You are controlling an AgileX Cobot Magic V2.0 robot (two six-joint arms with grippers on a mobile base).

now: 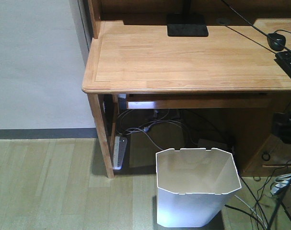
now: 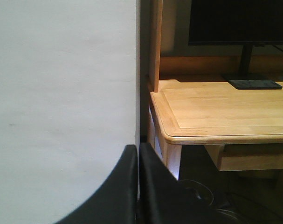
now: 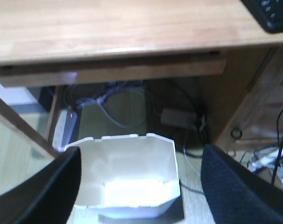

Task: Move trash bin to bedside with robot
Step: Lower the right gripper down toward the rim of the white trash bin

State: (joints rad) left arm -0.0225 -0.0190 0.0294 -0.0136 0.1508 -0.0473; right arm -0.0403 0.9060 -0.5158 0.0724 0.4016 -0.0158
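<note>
Pale wood-plank flooring (image 1: 44, 182) is seen at the left of the front view, backed by a white wall (image 1: 35, 62) with a dark skirting strip along its foot. Moving right, the light wooden bench (image 1: 183, 57) is met, its rounded corner carried on a slim leg. Under it a white power strip (image 1: 119, 151) is propped by that leg, and a tangle of grey cables (image 1: 155, 127) is spread across the shadowed floor. On the bench top a black monitor base (image 1: 187, 25) is set near the back edge; further right a black mouse (image 1: 277, 40) and the corner of a black keyboard (image 1: 290, 62) are caught at the frame edge.

The trash bin (image 1: 195, 194) is found upright on the floor, in front of the bench and partly under its front edge, right of the leg. Its angular notched rim is open to the camera and the inside is seen bare and white.

From the left wrist view, the left gripper (image 2: 138, 186) is shown with its two dark fingers (image 2: 118, 191) pressed together, nothing between them, against the wall and bench corner.

From the right wrist view, the right gripper (image 3: 139, 186) is shown spread wide, one finger at either side of the frame, with the bin's mouth seen between them; nothing is held, and whether the bin is being touched cannot be told.
</note>
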